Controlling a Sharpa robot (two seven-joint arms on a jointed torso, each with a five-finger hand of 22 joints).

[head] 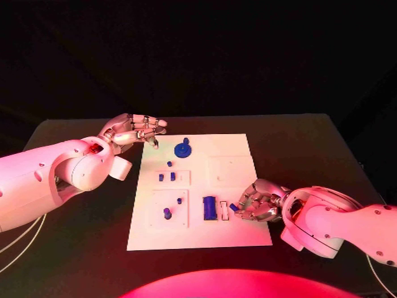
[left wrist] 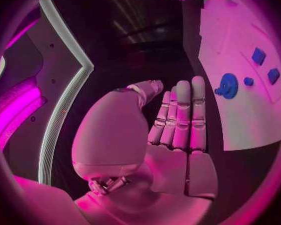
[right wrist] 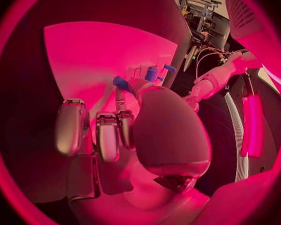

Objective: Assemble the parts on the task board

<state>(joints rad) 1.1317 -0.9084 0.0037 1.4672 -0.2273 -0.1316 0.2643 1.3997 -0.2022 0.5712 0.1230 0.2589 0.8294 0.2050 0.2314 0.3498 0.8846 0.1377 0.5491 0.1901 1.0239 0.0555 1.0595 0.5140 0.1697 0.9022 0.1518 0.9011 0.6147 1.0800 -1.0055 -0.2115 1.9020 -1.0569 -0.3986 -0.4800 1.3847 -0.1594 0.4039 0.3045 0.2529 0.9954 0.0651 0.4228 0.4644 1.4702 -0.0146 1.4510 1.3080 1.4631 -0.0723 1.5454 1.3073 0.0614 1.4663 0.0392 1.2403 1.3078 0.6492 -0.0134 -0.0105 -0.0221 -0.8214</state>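
**Right hand poised at the open slot**

The black surface [head: 324, 143] carries the white rectangular task board [head: 230, 152] at its centre. The silver left hand [head: 134, 130] is seen at the board's eleven o'clock corner, fingers loosely curled and holding nothing. The silver right hand [head: 259, 202] is set at four o'clock on the board, a small blue part [head: 233, 208] apparently pinched in its fingertips. At its nine o'clock, just beside it, an empty narrow slot [head: 224, 210] runs twelve-to-six alongside the tall blue block [head: 210, 208]; the right hand is judged far nearer.
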